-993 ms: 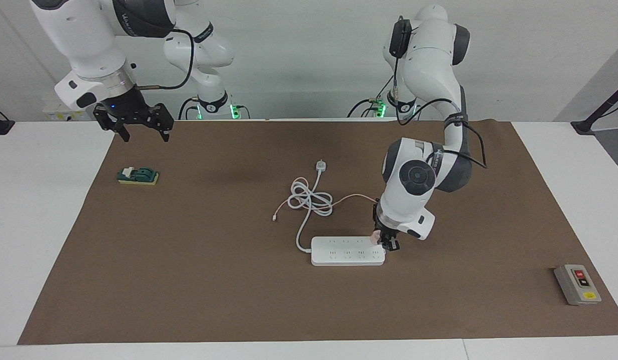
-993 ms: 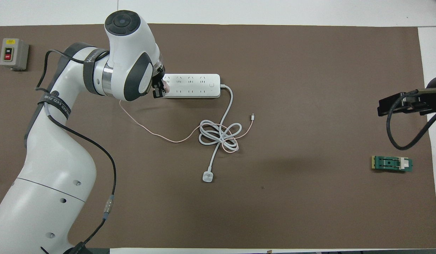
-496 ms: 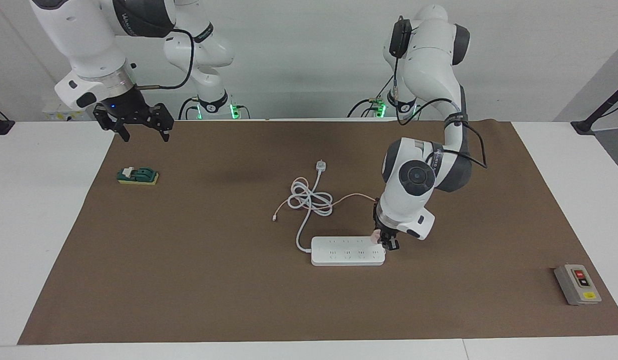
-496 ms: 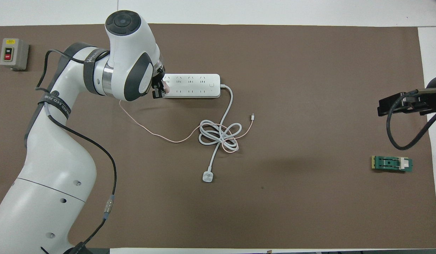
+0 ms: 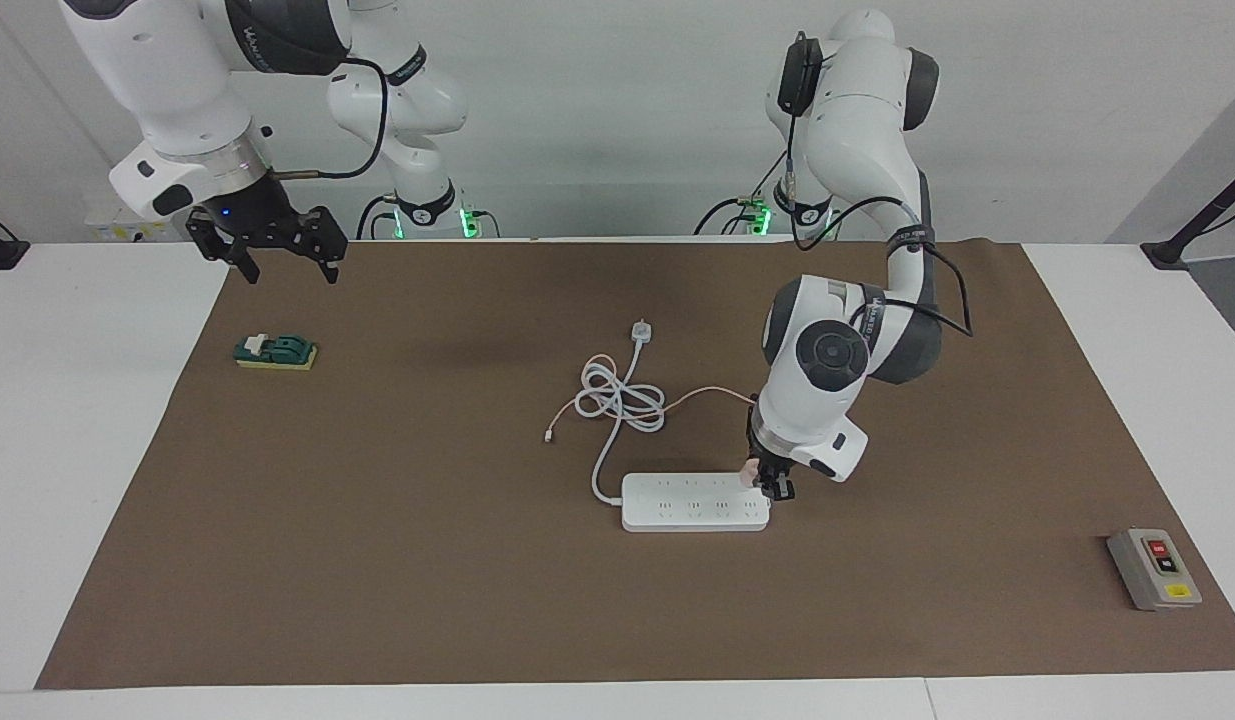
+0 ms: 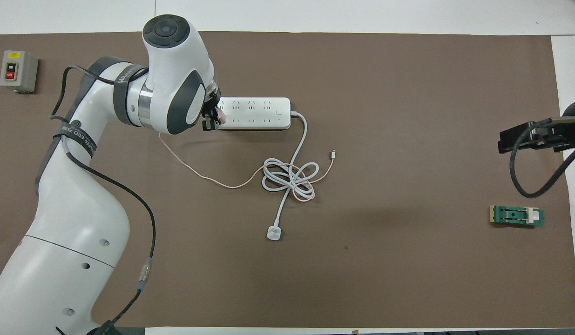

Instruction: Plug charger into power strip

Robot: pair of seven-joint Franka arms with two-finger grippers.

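Note:
The white power strip (image 5: 692,502) lies flat near the table's middle; it also shows in the overhead view (image 6: 254,113). My left gripper (image 5: 762,484) is shut on the pale-pink charger (image 5: 749,473) and holds it at the strip's end toward the left arm; it also shows in the overhead view (image 6: 213,116), with the charger (image 6: 220,115) partly hidden. I cannot tell whether the prongs are in a socket. The thin pink cable (image 6: 199,174) trails from it toward the robots. My right gripper (image 5: 277,252) is open and waits high over the mat's edge.
The strip's thick white cord is coiled (image 6: 287,179) nearer the robots, ending in a white plug (image 6: 273,232). A grey button box (image 5: 1154,568) sits at the left arm's end. A green block (image 5: 274,352) lies at the right arm's end.
My left arm has shifted slightly with the charger, along the strip's end. The right arm has not moved.

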